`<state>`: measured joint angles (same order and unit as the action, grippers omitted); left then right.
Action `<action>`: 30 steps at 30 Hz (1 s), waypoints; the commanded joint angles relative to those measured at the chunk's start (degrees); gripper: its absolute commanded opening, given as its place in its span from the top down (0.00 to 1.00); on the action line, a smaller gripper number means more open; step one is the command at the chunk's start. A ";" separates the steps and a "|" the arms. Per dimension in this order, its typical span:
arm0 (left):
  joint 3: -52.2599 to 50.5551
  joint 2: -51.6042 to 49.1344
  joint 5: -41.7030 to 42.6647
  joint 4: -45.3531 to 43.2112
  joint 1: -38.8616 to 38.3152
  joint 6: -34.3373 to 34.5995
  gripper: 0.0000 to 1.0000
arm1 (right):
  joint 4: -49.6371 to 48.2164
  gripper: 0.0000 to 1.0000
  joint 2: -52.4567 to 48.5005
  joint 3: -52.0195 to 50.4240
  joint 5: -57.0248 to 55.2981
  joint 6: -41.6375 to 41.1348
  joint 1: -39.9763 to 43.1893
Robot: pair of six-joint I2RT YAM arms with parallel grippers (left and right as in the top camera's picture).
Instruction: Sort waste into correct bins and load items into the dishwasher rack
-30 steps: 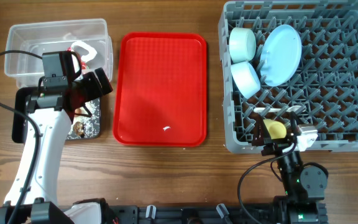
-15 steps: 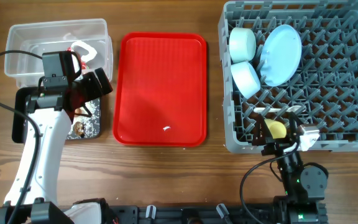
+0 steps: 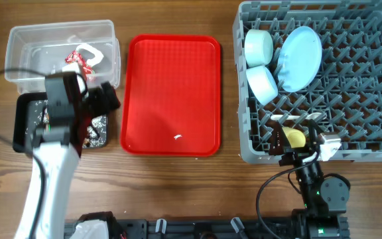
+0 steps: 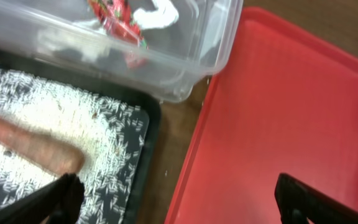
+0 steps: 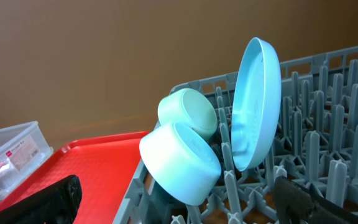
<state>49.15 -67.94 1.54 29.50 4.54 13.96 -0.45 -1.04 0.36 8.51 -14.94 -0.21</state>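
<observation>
The clear tub (image 3: 25, 40) holds the red-and-white wrapper (image 3: 78, 58) and white paper (image 4: 157, 12); the wrapper also shows in the left wrist view (image 4: 117, 18). The black tray (image 3: 24, 126) holds rice grains (image 4: 73, 118) and the orange-brown stick (image 4: 30, 149). My left gripper (image 3: 103, 99) is open and empty, spanning the black tray's right edge and the red tray (image 4: 179, 205). The grey rack (image 3: 377, 133) holds a pale green bowl (image 3: 258, 46), a light blue bowl (image 3: 262, 84), the plate (image 3: 300, 56) and the yellow cup (image 3: 294, 138). My right gripper (image 3: 297, 127) is open over the cup (image 5: 179, 199). The spoon lies in the rack behind the cup.
The flat red tray (image 3: 171, 79) lies between the bins and the rack, with one small white bit (image 3: 178, 137) near its front. The bowls (image 5: 179, 165) and upright plate (image 5: 257, 106) stand at the rack's far left. Bare wood runs along the table's front.
My left arm has drawn back toward the table's front, uncovering the wrapper in the clear tub. The right arm and the rack's contents have not moved.
</observation>
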 commanded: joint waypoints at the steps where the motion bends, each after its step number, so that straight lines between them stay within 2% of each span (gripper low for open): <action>1: -14.40 13.31 0.35 -11.13 -0.28 0.83 0.00 | -0.17 0.00 0.39 -0.07 -0.61 -0.48 -0.37; 2: -21.03 20.26 1.25 -17.46 -0.28 0.83 0.00 | -0.17 0.00 0.39 -0.07 -0.61 -0.48 -0.37; 5: -29.59 31.65 2.32 -23.74 -0.28 0.83 0.00 | -0.17 0.00 0.39 -0.07 -0.61 -0.48 -0.37; 13: -40.76 53.24 4.26 -24.13 -0.28 0.83 0.00 | -0.17 0.00 0.39 -0.07 -0.61 -0.48 -0.37; 19: -45.64 61.99 5.14 -24.11 -0.31 1.51 0.00 | -0.17 0.00 0.39 -0.07 -0.61 -0.48 -0.37; 30: -48.46 67.80 6.14 -25.07 -1.53 1.51 0.00 | -0.17 0.00 0.39 -0.07 -0.61 -0.48 -0.37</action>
<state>1.28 -0.99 6.76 4.64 3.36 14.92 -0.47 -1.04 0.36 8.51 -14.94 -0.25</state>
